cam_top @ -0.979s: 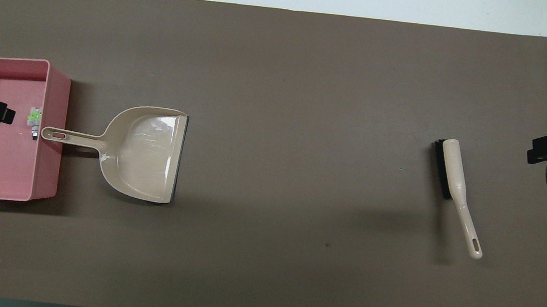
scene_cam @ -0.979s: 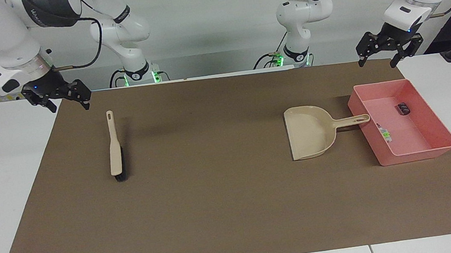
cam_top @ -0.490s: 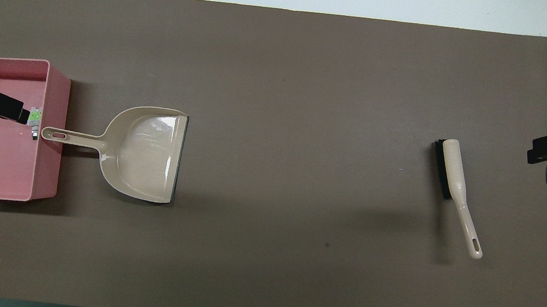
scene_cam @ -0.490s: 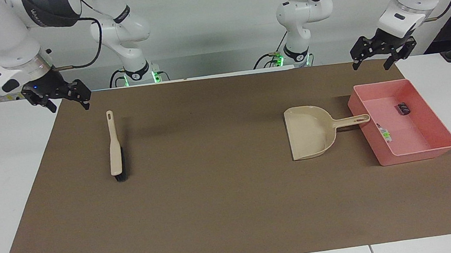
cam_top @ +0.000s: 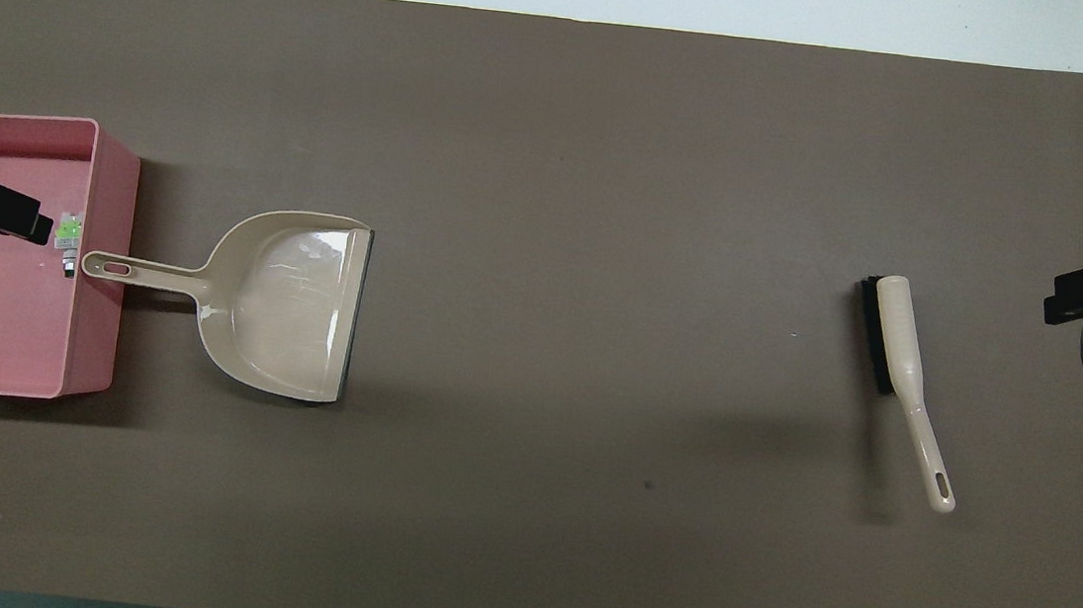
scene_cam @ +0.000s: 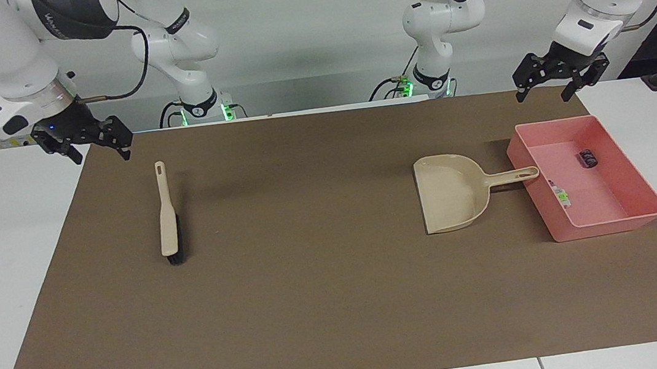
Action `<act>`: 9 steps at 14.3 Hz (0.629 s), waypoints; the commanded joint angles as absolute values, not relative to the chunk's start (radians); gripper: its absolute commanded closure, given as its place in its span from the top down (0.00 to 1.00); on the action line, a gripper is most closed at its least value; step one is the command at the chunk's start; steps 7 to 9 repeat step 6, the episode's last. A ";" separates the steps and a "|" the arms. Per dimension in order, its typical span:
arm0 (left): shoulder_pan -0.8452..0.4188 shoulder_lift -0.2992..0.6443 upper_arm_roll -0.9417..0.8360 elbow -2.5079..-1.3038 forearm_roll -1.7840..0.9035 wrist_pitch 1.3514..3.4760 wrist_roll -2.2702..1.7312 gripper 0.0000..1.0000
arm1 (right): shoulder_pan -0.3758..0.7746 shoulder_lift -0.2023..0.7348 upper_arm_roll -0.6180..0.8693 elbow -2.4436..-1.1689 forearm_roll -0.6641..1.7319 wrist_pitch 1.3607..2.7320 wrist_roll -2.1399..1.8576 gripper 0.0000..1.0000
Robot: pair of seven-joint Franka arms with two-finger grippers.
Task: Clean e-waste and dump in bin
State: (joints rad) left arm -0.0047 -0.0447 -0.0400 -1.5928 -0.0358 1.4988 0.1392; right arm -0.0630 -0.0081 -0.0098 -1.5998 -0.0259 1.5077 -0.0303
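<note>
Both grippers hang empty, jaws apart: left gripper (scene_cam: 561, 82) over the mat's edge by the bin (scene_cam: 643, 176), right gripper (scene_cam: 90, 140) near the brush (scene_cam: 167, 218). Black block (scene_cam: 588, 158) and white piece (scene_cam: 560, 194) lie in the bin, dustpan (scene_cam: 450, 192) handle resting on its rim

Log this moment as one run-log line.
e-waste: in bin | dustpan: handle on bin rim | left gripper: open, empty | right gripper: open, empty
</note>
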 commanded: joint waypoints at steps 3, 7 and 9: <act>-0.002 -0.046 -0.040 -1.597 -0.023 1.497 0.114 0.99 | -0.074 -0.020 -0.002 -1.608 -0.014 1.508 -0.028 0.99; -0.002 -0.055 -0.040 -1.612 -0.023 1.497 0.091 1.00 | -0.074 -0.020 -0.002 -1.608 -0.014 1.508 -0.028 0.99; -0.002 -0.055 -0.040 -1.612 -0.023 1.497 0.091 1.00 | -0.074 -0.020 -0.002 -1.608 -0.014 1.508 -0.028 0.99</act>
